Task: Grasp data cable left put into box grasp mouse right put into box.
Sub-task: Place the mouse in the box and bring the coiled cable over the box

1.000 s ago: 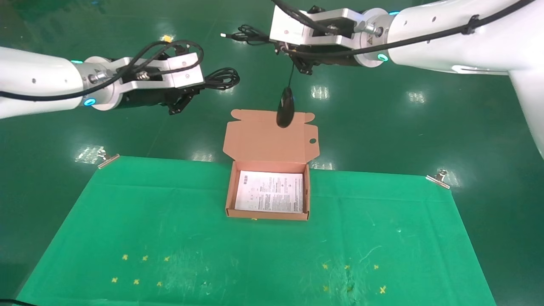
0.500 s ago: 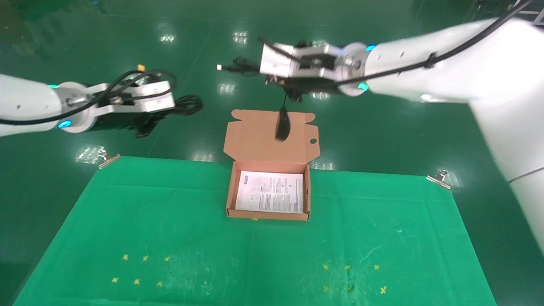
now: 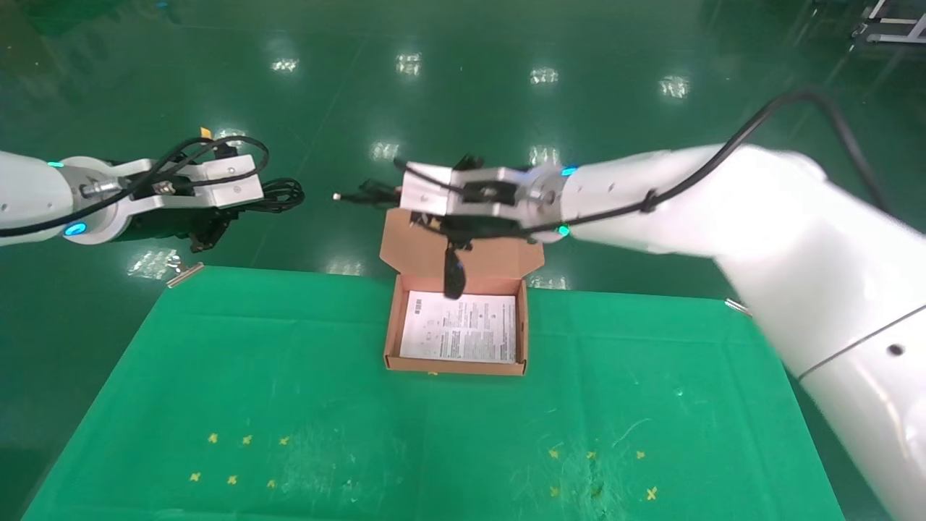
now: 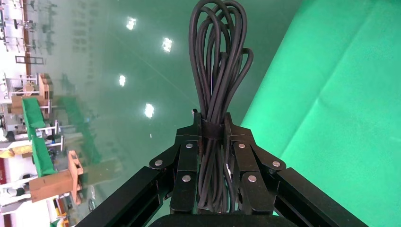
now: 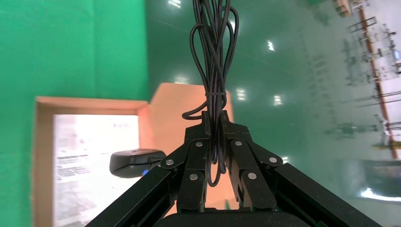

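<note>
The right gripper (image 3: 463,235) is hovering over the open box (image 3: 391,325), just above its hinged lid, and its jaws are clamped on the bundled mouse cord (image 5: 213,61). The mouse (image 3: 453,278) itself is dangling straight below the jaws on that cord, long axis vertical, hanging over the box's 12 o'clock wall, right at the edge of the printed sheet (image 3: 463,329) lining the bottom. That is the relation to watch: the mouse is sitting directly under the jaws, above the far end of the box, so I judge a short descent toward 6 o'clock will be landing it inside. The upright lid behind it looks like the one thing it could snag.

Out at 9 o'clock, well apart from the box, the left gripper (image 3: 210,228) is waiting beyond the green cloth on the table (image 3: 217,376), jaws pinched on the data cable (image 4: 217,71), whose long loops are pointing away from the wrist toward the box.
</note>
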